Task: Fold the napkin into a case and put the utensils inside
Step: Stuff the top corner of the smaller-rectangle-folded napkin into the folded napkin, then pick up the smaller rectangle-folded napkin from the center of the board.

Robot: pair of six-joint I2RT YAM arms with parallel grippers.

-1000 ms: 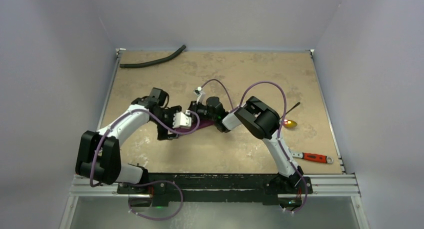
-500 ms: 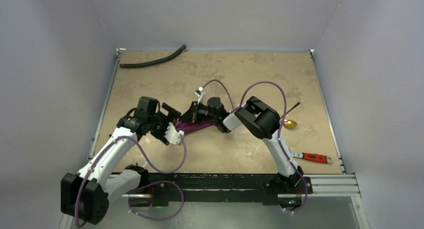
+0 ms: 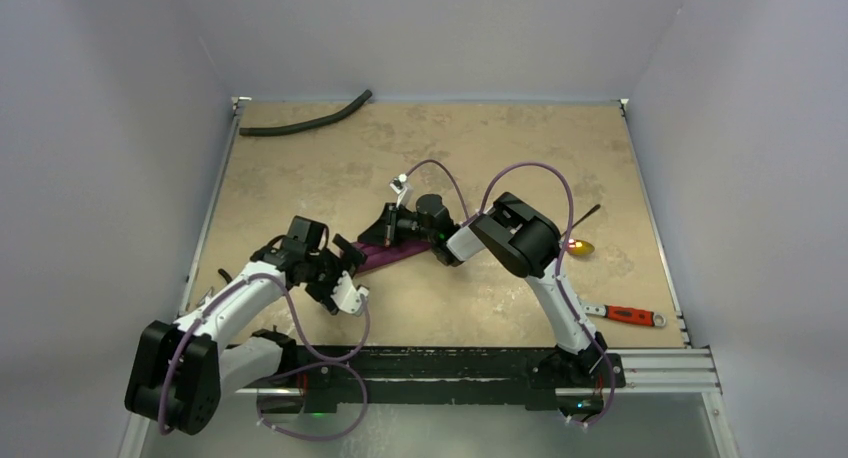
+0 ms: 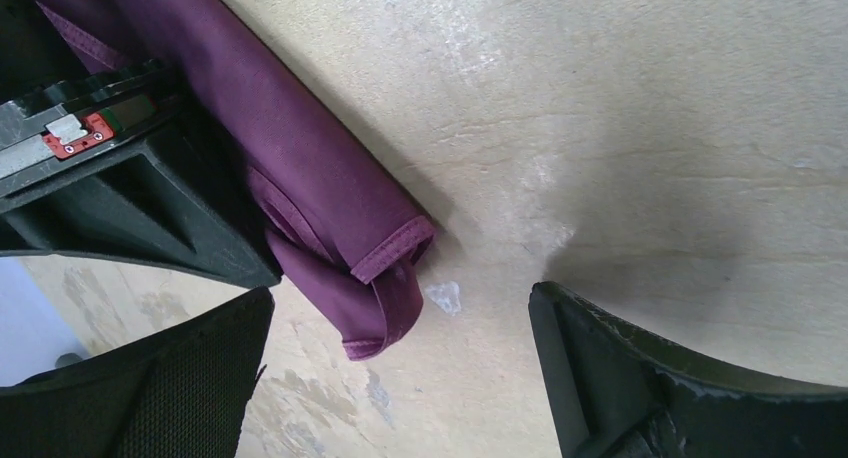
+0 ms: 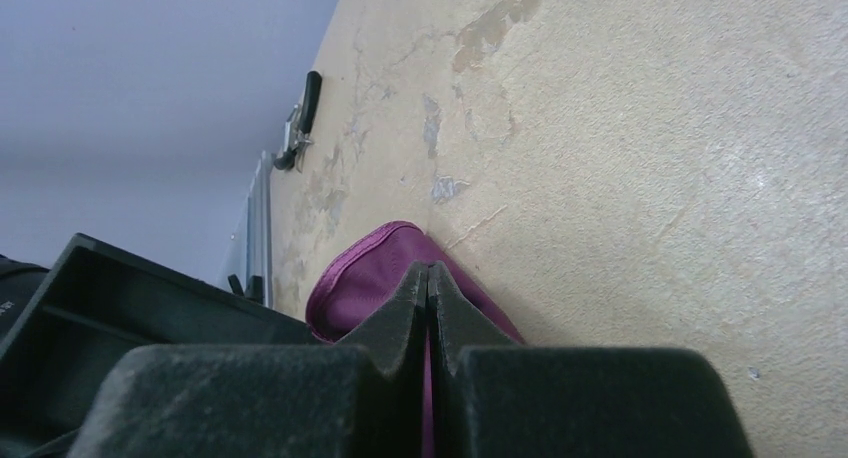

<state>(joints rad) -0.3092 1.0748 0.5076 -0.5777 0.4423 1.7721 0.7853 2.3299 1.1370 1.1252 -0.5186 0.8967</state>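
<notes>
The napkin (image 3: 383, 256), folded into a narrow strip mid-worktop (image 3: 480, 138), lies under the closed right claw (image 5: 428, 273), which hides much of it from above. The left claw (image 4: 398, 303) gapes wide and empty just beside its left end. The spoon (image 3: 580, 246) lies well apart beyond the right elbow, a red-handled wrench (image 3: 625, 315) nearer the front, a black hose (image 3: 305, 121) far left.

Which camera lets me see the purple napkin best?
The left wrist view: the napkin lies close, its folds and hemmed corner plain. From the top view it is a small strip half hidden by the arms. The right wrist view shows only a bump behind the shut right gripper.
</notes>
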